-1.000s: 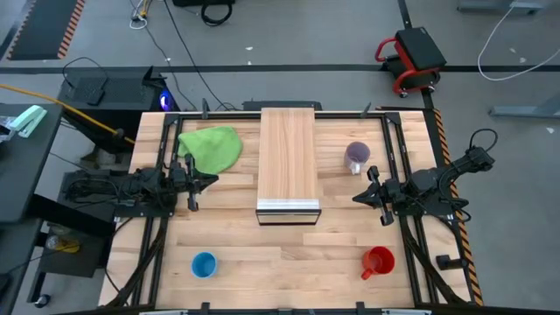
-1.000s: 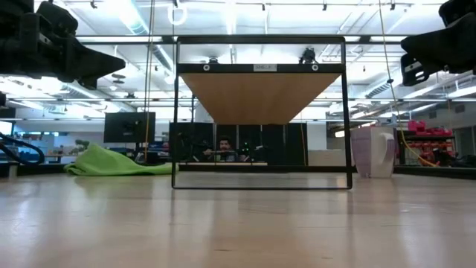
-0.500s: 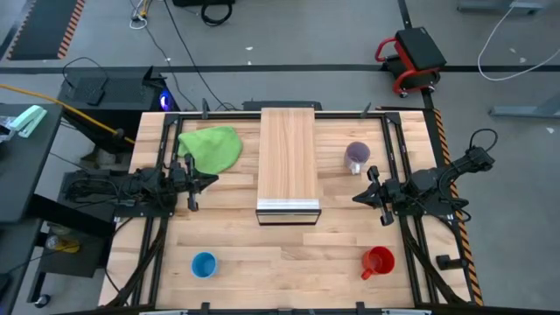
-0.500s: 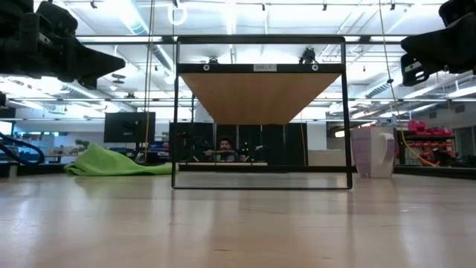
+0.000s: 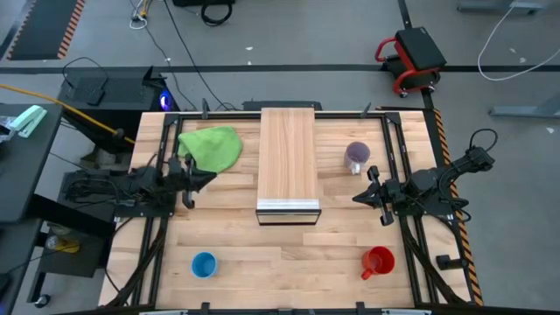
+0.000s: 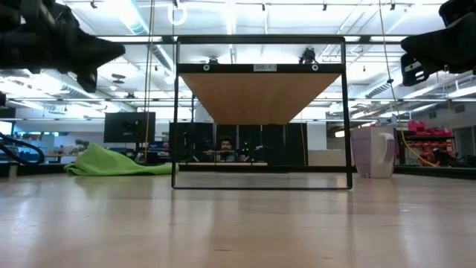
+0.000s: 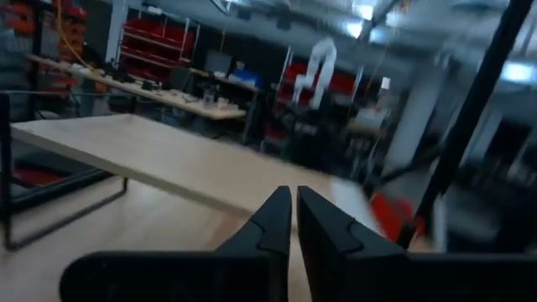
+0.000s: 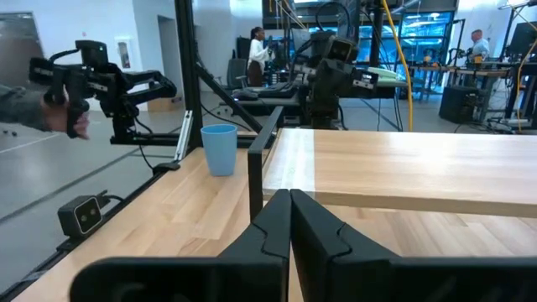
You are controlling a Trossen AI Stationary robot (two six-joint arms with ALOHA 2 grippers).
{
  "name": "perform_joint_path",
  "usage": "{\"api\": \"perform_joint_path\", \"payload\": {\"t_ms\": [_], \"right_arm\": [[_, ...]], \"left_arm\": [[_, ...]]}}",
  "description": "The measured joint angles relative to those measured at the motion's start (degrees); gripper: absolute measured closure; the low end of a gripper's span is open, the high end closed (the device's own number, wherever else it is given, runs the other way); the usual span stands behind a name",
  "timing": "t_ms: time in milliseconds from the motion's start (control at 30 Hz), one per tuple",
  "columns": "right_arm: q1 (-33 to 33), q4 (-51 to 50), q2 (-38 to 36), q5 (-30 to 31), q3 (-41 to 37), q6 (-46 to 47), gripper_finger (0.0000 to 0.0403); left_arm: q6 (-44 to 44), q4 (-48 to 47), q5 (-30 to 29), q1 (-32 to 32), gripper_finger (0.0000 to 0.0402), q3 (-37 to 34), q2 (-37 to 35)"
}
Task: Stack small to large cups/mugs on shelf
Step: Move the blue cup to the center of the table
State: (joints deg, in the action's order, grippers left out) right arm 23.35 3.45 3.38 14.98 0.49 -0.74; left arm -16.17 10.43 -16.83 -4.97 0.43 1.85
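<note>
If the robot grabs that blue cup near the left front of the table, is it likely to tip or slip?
The blue cup stands upright with no handle, so a side squeeze probably works. It looks small and thin-walled, likely light, so a nudge could tip it. Its smooth wall may slip in the left gripper, now shut.
</note>
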Motion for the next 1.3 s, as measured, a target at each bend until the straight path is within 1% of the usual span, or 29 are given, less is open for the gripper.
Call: {"api": "perform_joint_path", "payload": {"t_ms": [133,233,300,400,533,600,733,867,1000,1100,1200,1300], "right_arm": [[0.00,0.00,0.01,-0.01,0.00,-0.87,0.0387],[0.00,0.62,0.02,0.00,0.00,2.00,0.0387],[0.02,1.26,0.01,-0.01,0.00,3.83,0.0387],[0.02,4.45,0.01,-0.01,-0.02,7.47,0.0387],[0.02,12.28,0.02,0.00,-0.02,15.42,0.0387],[0.02,17.38,0.02,0.00,-0.02,19.54,0.0387],[0.00,28.53,0.00,0.00,-0.02,28.27,0.0387],[0.02,35.28,0.00,0.00,-0.02,29.71,0.0387],[0.00,36.09,0.00,0.00,-0.02,29.71,0.0387],[0.01,36.10,0.00,0.00,-0.02,29.74,0.0387],[0.02,36.09,0.00,0.00,-0.02,32.14,0.0387],[0.02,36.09,0.00,0.00,-0.02,34.57,0.0387]], "left_arm": [[-8.96,5.20,-0.06,-0.02,0.0366,0.00,0.01],[-16.73,10.27,-0.35,-0.02,0.0363,0.00,0.02],[-20.87,13.85,-1.87,-0.02,0.0363,0.00,0.00],[-24.08,17.93,-4.39,0.00,0.0367,0.02,0.00],[-29.70,21.66,-4.84,0.00,0.0372,0.02,0.00],[-30.02,23.19,-5.73,-0.02,0.0374,0.05,0.00],[-29.95,23.04,-7.16,0.00,0.0372,0.60,0.02],[-29.47,23.19,-8.14,-0.01,0.0374,1.21,0.00],[-32.60,23.33,-7.79,-0.13,0.0378,2.06,0.09],[-32.49,23.10,-4.01,-0.13,0.0376,4.14,1.19],[-29.86,23.38,-2.36,-0.25,0.0373,8.60,4.55],[-24.77,23.09,-0.52,-1.16,0.0372,14.96,10.19]]}}
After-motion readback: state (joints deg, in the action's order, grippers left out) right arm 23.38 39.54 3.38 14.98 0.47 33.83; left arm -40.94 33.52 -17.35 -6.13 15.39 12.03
